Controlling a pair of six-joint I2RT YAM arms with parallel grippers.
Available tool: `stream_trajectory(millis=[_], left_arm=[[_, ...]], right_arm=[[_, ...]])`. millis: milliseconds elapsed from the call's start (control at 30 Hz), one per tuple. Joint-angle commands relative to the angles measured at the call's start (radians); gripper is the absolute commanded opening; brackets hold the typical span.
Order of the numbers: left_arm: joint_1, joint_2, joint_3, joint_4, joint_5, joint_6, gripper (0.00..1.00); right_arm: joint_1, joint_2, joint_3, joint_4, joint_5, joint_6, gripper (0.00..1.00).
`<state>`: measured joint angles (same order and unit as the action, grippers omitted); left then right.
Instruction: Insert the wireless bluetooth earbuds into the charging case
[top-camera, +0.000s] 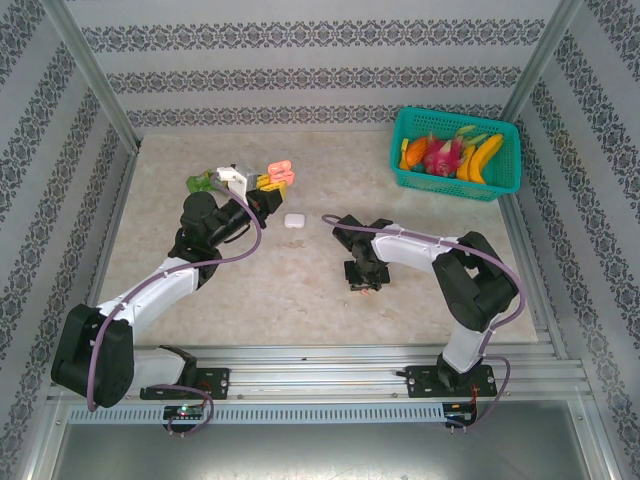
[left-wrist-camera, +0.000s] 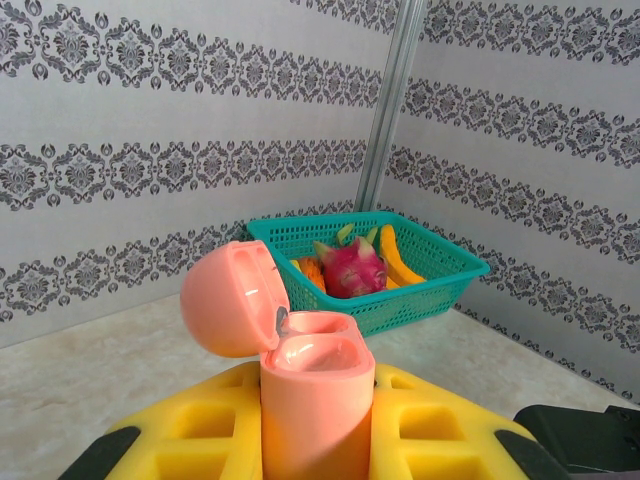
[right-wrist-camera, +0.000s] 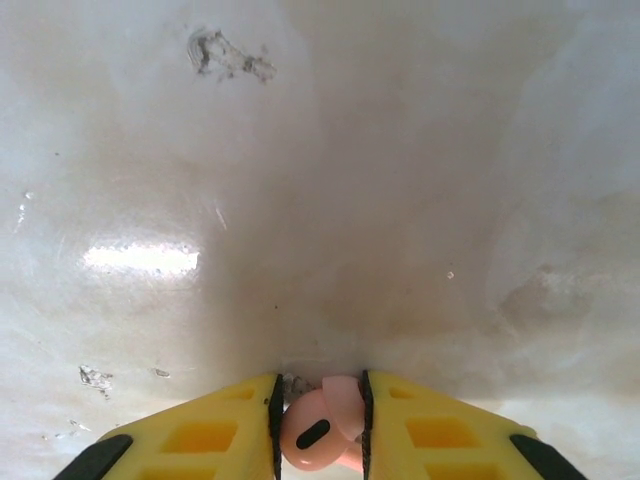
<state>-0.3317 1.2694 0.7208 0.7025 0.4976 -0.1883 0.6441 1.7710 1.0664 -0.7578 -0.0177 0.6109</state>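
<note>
1. The left end effector (left-wrist-camera: 318, 435) was pressed shut on a pink charging case (left-wrist-camera: 318, 375). It held the case upright over the far left part of the desk (top-camera: 280, 295), with the hinged lid (left-wrist-camera: 228, 298) flipped open.
2. From the left wrist view, the wells in the open case looked empty. No earbud appeared to be seated in it yet.
3. The right end effector (right-wrist-camera: 320, 425) pointed straight down at the middle of the desk. Its yellow fingers (right-wrist-camera: 200, 440) pinched a single pink earbud (right-wrist-camera: 312, 435) from both sides. The bud sat right at the desk surface, well apart from the pink case.
4. The task looked to be at an early stage. The case was open and ready, and one bud was gripped. That bud had yet to be lifted, carried across to the case and set into a well, and any further buds would follow it.
5. A white charging case (top-camera: 294, 220) lay on the desk with its lid closed. It sat between the two end effectors, nearer the left one, with neither touching it.
6. Task items that could be made out were one pink earbud, one pink case and one white case. Whether the white case held any buds could not be told.
7. One teal basket (top-camera: 450, 183) stood in the far right corner. It held several pieces of fruit, including one pink dragon fruit (left-wrist-camera: 352, 268). The exact number of pieces was unclear.
</note>
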Motion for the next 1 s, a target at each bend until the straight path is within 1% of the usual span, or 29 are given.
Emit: stream_trajectory(millis=[0,200,667,967], left_arm=[[0.011,0.007,0.035,0.037,0.026,0.003,0.0],[0.011,0.009,0.035,0.056,0.052,0.002,0.0],[0.01,0.02,0.044,0.069,0.122,-0.013,0.0],[0.009,0.034,0.04,0.069,0.178,-0.027,0.0]], right_arm=[[0.002,-0.045,-0.013,-0.005,0.031,0.029,0.25],[-0.002,-0.123,-0.016,-0.005,0.045,0.055,0.24],[-0.041,-0.387,-0.014,0.024,0.043,0.127,0.2],[-0.057,-0.499,0.007,0.049,0.027,0.161,0.19]])
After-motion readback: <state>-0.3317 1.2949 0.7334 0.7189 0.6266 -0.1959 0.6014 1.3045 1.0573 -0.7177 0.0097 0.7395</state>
